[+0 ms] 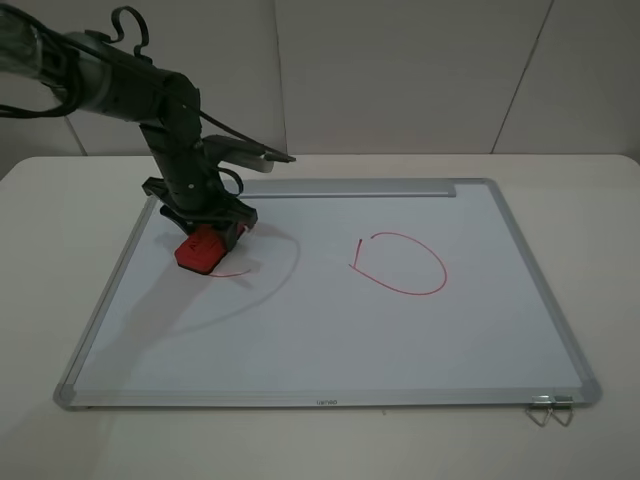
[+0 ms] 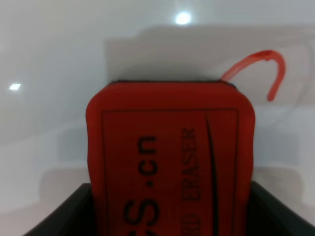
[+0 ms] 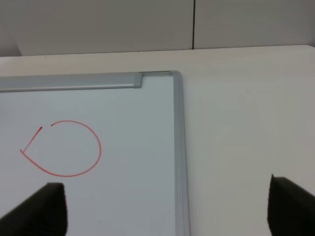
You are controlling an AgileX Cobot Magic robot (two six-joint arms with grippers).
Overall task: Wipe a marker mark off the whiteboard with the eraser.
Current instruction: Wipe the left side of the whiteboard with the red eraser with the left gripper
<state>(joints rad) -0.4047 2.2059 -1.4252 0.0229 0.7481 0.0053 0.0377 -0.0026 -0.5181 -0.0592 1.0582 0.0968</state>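
The fingers [image 2: 64, 211] of the left gripper [image 1: 207, 232] are clamping the eraser [image 1: 200, 252] and holding it on the far left part of the whiteboard [image 1: 330, 340]. It is covering part of the marker mark [image 2: 284, 71]. The fingers [image 3: 47, 209] of the right gripper [image 3: 167, 206] are standing apart, holding nothing, facing the whiteboard's right edge from a distance.

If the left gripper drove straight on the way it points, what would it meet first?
Probably the whiteboard itself: the left gripper holds the eraser seemingly against it, with the marker mark showing just beyond the eraser's front edge.
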